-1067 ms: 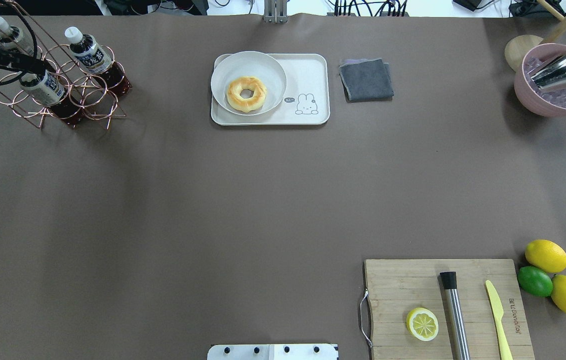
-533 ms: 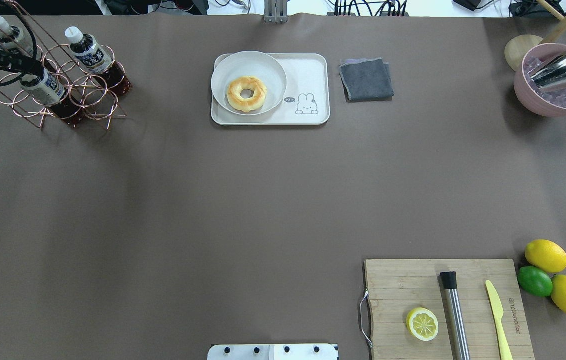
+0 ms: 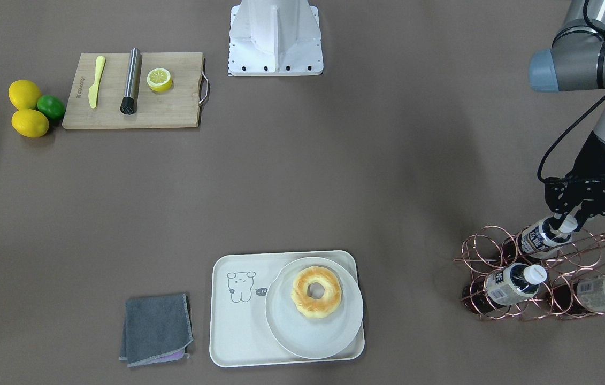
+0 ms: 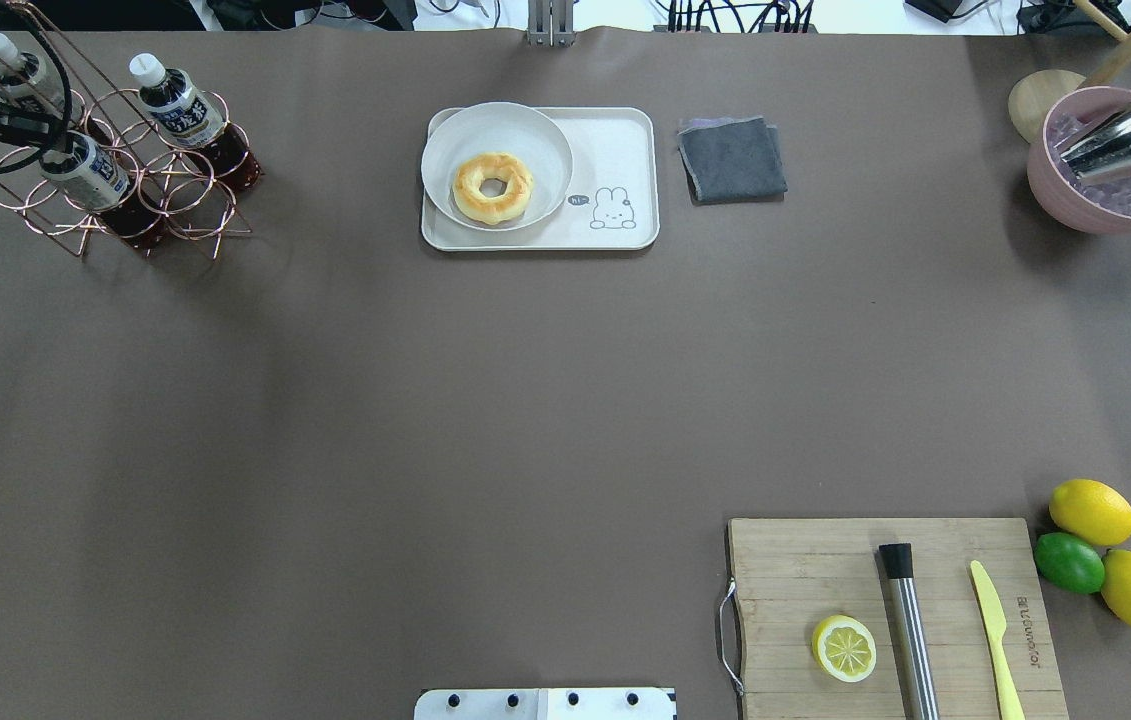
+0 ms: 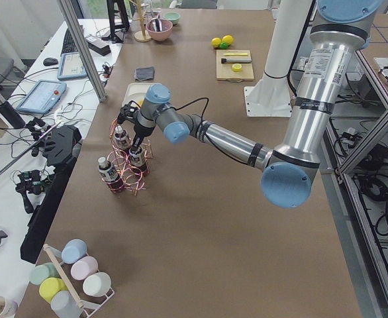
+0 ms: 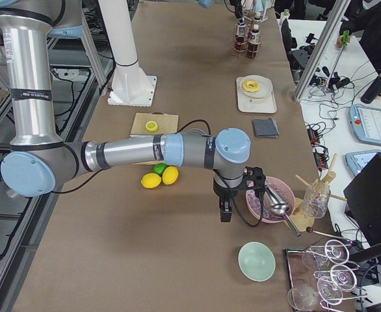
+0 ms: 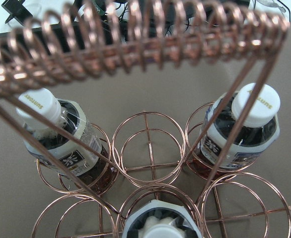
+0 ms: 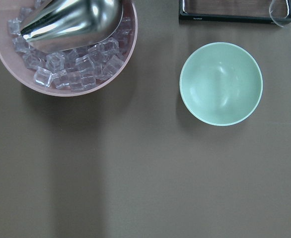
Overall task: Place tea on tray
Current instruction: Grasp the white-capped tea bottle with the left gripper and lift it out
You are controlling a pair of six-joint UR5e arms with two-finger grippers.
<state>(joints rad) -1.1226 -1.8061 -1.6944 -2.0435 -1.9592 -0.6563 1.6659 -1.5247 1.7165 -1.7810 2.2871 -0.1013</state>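
Observation:
The tea point(image 3: 536, 238) is a small bottle of dark drink with a white cap and a navy-and-white label. It leans in a copper wire rack point(image 3: 484, 251) at the table's far left corner and also shows in the overhead view point(image 4: 90, 175). My left gripper point(image 3: 564, 216) grips its cap with the fingers on either side. In the left wrist view the cap point(image 7: 160, 228) sits at the bottom centre. The cream tray point(image 4: 625, 140) with the line-drawn animal lies at the far middle. My right gripper point(image 6: 226, 211) hangs beside a pink ice bowl; it is open.
Two other bottles point(image 3: 511, 283) point(image 3: 602, 293) with beige labels stand in the rack. A plate with a donut point(image 4: 493, 187) fills the tray's left half. A grey cloth point(image 4: 731, 158) lies right of the tray. A cutting board point(image 4: 825, 560), lemons and a mint bowl point(image 8: 221, 83) are on the right.
My left gripper has closed on the tea's cap over the rack. The bottles, the tray and the rest have stayed put.

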